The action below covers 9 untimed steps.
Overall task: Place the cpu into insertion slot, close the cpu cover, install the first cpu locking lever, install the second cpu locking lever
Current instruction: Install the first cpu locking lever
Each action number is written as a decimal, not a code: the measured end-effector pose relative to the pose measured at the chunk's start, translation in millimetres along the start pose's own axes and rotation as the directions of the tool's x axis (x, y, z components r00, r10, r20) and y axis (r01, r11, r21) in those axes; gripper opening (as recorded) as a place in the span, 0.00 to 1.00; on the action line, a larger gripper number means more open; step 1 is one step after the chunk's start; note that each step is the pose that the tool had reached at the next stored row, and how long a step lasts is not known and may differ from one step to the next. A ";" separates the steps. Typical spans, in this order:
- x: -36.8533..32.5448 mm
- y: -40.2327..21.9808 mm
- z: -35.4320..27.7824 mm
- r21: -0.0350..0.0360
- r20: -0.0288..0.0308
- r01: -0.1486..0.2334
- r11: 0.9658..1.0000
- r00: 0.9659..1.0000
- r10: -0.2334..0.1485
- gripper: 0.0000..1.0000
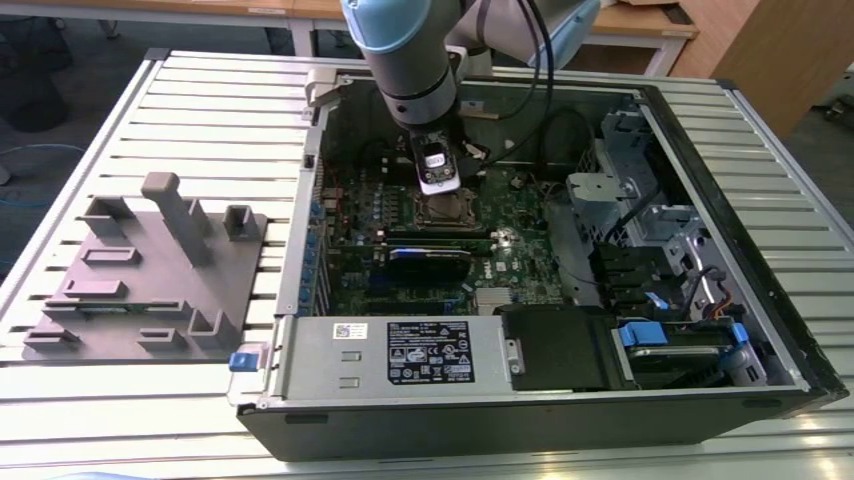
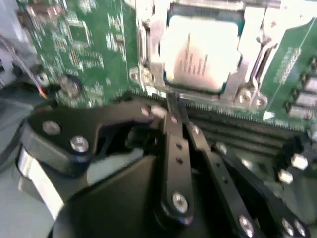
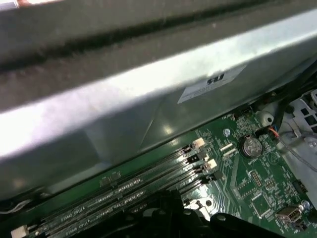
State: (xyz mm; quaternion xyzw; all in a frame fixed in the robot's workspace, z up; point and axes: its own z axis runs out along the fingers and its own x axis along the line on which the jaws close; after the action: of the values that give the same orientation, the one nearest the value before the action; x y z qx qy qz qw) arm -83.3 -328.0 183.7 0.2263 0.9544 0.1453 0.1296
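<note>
Reading labels: print on the cpu (image 2: 202, 54) is too blurred for me.
Cpu: seated in the insertion slot (image 2: 148, 54), just beyond the gripper (image 2: 174, 110).
Gripper: fingers closed together, seemingly empty.

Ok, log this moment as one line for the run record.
stage: cpu seated in slot | cover down around it | gripper above socket edge, holding nothing | fingers together | levers: cannot tell

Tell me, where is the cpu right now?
The cpu sits in the insertion slot on the green motherboard, framed by the cpu cover; in the second wrist view the gripper is beside its edge, next to the memory slots.
</note>
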 end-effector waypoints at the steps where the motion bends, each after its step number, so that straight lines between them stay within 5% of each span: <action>1: 0.0 0.0 0.0 0.000 0.000 0.000 1.000 1.000 0.000 0.11; 9: -0.5 1.0 -2.2 -0.002 -0.008 -0.003 1.000 1.000 0.003 0.11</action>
State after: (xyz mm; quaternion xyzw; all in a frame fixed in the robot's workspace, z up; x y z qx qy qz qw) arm -83.2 -327.9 186.1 0.2271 0.9544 0.1474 0.1259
